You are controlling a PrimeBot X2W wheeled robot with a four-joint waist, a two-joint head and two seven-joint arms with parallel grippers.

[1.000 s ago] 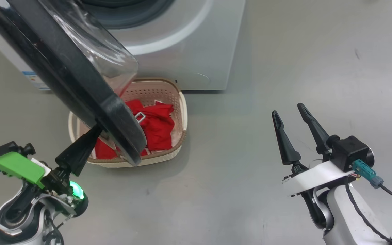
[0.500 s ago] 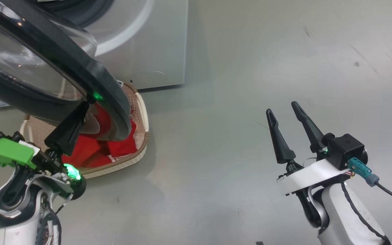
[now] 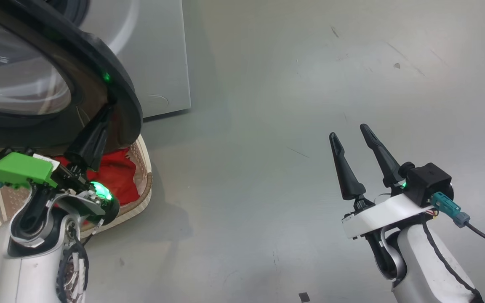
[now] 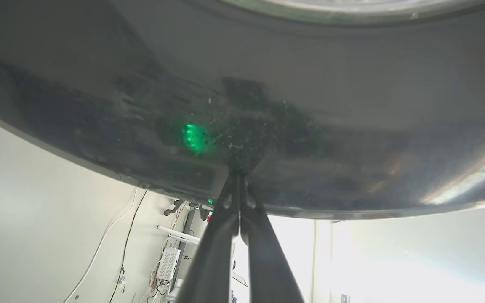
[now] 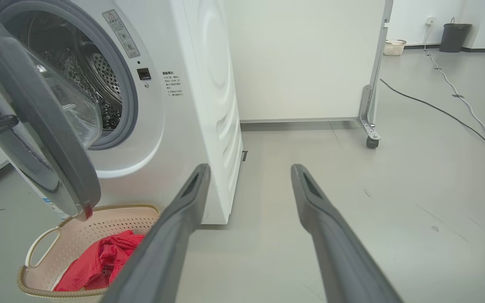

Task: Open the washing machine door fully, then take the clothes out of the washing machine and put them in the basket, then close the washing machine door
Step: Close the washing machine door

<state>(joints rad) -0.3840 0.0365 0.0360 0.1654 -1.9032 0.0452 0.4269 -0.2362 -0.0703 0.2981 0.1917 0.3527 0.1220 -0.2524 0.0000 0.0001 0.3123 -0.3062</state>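
Observation:
The washing machine door (image 3: 36,134), a black ring around clear glass, stands part open at the upper left. My left gripper (image 3: 108,108) is shut, holding nothing, its tips pressed against the door's glossy black ring (image 4: 352,126); the left wrist view shows the closed gripper (image 4: 239,176) meeting it. Under the door sits the basket (image 3: 143,198) with the red clothes (image 3: 114,179) inside. The white washing machine (image 5: 192,105) shows its steel drum (image 5: 95,71), with the door (image 5: 49,139), basket (image 5: 78,235) and clothes (image 5: 99,261) before it. My right gripper (image 3: 347,131) hovers open and empty over the floor, far right of the machine (image 3: 158,50).
A white partition panel (image 5: 310,59) on casters (image 5: 371,141) stands behind the machine's right side. A cable (image 5: 436,109) runs across the grey floor toward a dark bin (image 5: 455,35) and a small far basket (image 5: 394,47). Open floor lies around the right arm.
The head view has swung right, shifting machine and basket leftward. The door has turned from edge-on to showing its outer face, with the shut left gripper staying against its ring. The right gripper stays open.

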